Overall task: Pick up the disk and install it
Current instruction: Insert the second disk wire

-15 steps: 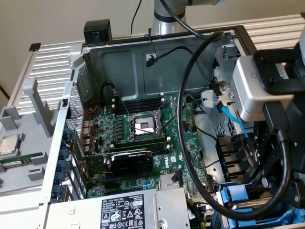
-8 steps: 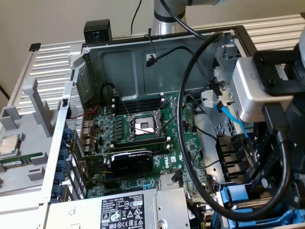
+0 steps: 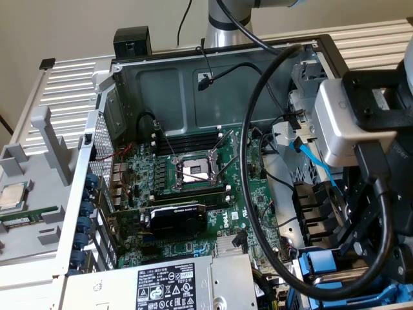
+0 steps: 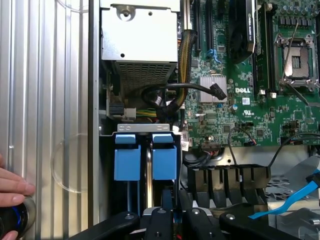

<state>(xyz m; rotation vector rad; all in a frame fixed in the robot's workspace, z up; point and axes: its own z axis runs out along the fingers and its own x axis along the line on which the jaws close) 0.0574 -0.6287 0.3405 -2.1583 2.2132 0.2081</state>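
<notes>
Disk (image 4: 146,157) in its bright blue carrier stands edge-up in the drive bay at the corner of the open computer case, and we see our gripper (image 4: 167,216) closed on its near end, black fingers (image 4: 159,220) pinched around the carrier. We judge the chief risk to be a crooked seat: if the carrier is tilted in its slot, pressing could jam it or make it slip out of the narrow pinch. Just beside the bay, a bundle of black cables (image 4: 165,95) loops out from under the grey power supply (image 4: 140,35) and could snag the carrier or be pinched. A blue data cable (image 3: 308,155) hangs along the case wall near the wrist, and the arm's own thick black cable (image 3: 248,161) sweeps in a wide loop above the motherboard (image 3: 193,194), where it could catch on the open CPU socket levers (image 3: 222,145). A person's hand (image 4: 12,192) rests on the ribbed metal surface (image 4: 45,100) outside the case, close enough to the arm that we count it a hazard.
</notes>
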